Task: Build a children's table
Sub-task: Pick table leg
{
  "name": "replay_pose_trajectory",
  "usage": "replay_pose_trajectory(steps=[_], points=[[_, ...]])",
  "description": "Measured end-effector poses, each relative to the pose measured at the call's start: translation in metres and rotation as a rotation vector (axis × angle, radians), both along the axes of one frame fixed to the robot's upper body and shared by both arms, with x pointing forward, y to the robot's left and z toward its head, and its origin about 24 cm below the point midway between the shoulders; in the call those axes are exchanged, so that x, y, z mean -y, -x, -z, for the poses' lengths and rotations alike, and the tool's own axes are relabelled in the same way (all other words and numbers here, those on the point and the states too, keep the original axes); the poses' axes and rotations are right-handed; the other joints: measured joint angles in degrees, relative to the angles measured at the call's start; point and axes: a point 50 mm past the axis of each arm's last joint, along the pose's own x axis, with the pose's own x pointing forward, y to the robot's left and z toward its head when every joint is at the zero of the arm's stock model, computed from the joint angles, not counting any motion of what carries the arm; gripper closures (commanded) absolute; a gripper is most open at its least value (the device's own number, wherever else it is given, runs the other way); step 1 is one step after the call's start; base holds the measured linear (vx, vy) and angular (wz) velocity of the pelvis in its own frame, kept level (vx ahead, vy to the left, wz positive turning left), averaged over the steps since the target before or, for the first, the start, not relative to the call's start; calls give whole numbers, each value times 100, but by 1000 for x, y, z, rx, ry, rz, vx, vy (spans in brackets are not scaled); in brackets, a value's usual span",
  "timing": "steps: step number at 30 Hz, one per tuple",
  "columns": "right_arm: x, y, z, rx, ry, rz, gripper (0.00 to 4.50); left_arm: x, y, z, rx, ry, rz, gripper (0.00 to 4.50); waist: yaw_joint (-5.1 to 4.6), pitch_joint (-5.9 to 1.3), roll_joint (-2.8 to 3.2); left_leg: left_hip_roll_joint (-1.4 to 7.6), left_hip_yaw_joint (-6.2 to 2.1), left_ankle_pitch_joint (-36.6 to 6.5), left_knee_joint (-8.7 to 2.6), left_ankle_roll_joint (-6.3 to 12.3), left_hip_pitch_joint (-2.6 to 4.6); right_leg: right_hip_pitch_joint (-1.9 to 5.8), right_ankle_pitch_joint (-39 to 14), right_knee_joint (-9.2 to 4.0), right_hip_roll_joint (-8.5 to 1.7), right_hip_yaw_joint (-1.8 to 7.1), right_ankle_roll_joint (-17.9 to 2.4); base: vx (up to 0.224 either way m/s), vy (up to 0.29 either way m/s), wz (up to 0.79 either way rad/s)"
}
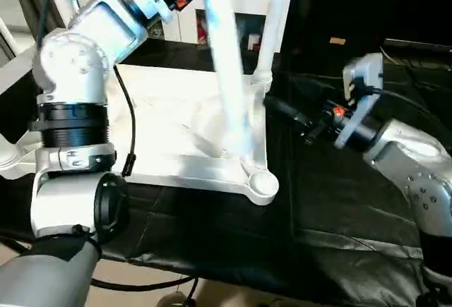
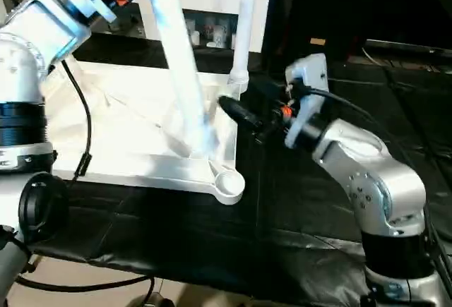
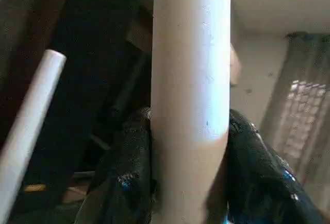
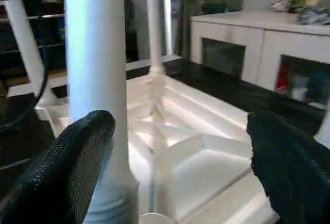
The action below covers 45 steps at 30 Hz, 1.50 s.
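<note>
From the head camera, the table top (image 1: 176,137) lies ribbed side up on the black cloth (image 1: 332,215), one leg (image 1: 272,25) already upright in its far corner socket, and a second leg (image 1: 229,74) slants over the top toward the empty near socket (image 1: 261,180). In the left wrist view, the left gripper (image 3: 191,183) is clamped around that second leg's smooth shaft. In the right wrist view, the right gripper (image 4: 180,162) stands wide apart, holding nothing. I judge the hollow plastic leg light, stiff and slippery, best gripped mid-shaft. Four legs counted, one top
</note>
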Motion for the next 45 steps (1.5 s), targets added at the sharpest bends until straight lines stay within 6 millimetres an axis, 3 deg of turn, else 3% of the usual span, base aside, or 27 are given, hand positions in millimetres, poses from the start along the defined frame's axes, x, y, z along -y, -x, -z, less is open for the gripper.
replay_pose_trajectory(steps=[8, 18, 25, 37, 45], points=[[-9, 9, -7, -59, -139, -187, 0, 3, 10, -5, -11, 18, 98, 291, 3, 0, -1, 1, 0, -1, 2, 2, -2, 0, 0, -2, 0, 0, 0, 0, 0, 0], [-24, 16, 3, -124, -104, -319, 0, 6, 16, -9, 6, 34, 120, 291, -5, 10, -18, 2, 0, -1, 3, 1, -3, 1, 0, -2, 1, -1, 1, 0, 0, 0], [-31, 9, 18, -121, 22, -283, 60, 4, 17, -12, 33, 15, 91, 291, -6, 20, -51, 3, 0, -1, 4, 0, -5, 1, -1, -4, 1, 0, 3, 0, 0, 0], [-56, 6, 25, -93, 65, -254, 163, 12, 19, -14, 99, -104, 27, 291, -13, 20, -52, 4, 0, 0, 4, -1, -5, 0, -1, -4, 1, 0, 4, 0, 0, 0], [-72, -4, 36, -111, 83, -126, 231, 20, 15, -11, 141, -182, -59, 291, -23, 19, -52, 5, 0, 1, 2, -4, -4, 0, -1, -3, 2, -1, 3, 0, 0, 0]])
